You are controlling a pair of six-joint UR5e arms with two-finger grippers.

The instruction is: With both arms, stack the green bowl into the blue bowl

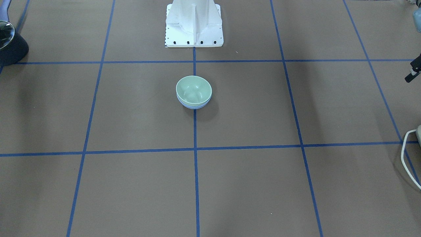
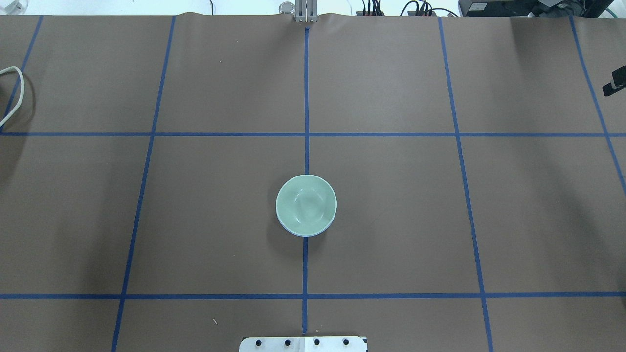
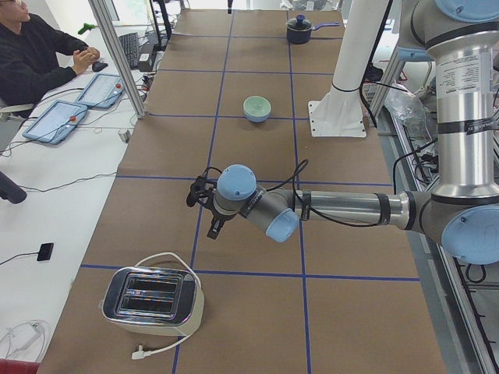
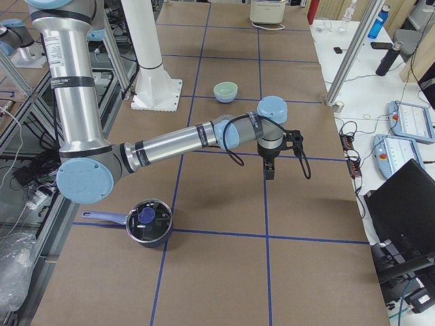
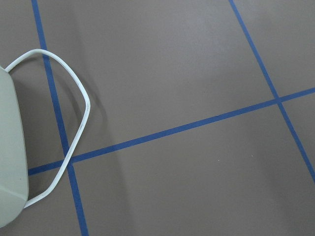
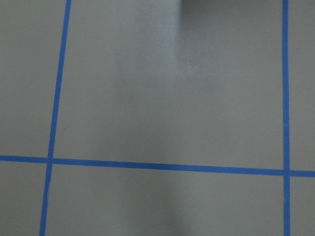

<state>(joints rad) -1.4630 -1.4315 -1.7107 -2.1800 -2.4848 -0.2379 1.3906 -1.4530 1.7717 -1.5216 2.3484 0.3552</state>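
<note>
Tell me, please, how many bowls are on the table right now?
2. The pale mint-green round bowl sits nested inside the periwinkle-blue round bowl, of which only a thin edge shows beneath it, at the middle of the brown table. Nothing suggests a further hidden one.

Even light — soft shadow beside green bowl (image 1: 194,90).

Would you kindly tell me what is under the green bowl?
The blue bowl holds the green bowl; only a thin sliver of its wall shows, the rest is covered.
</note>
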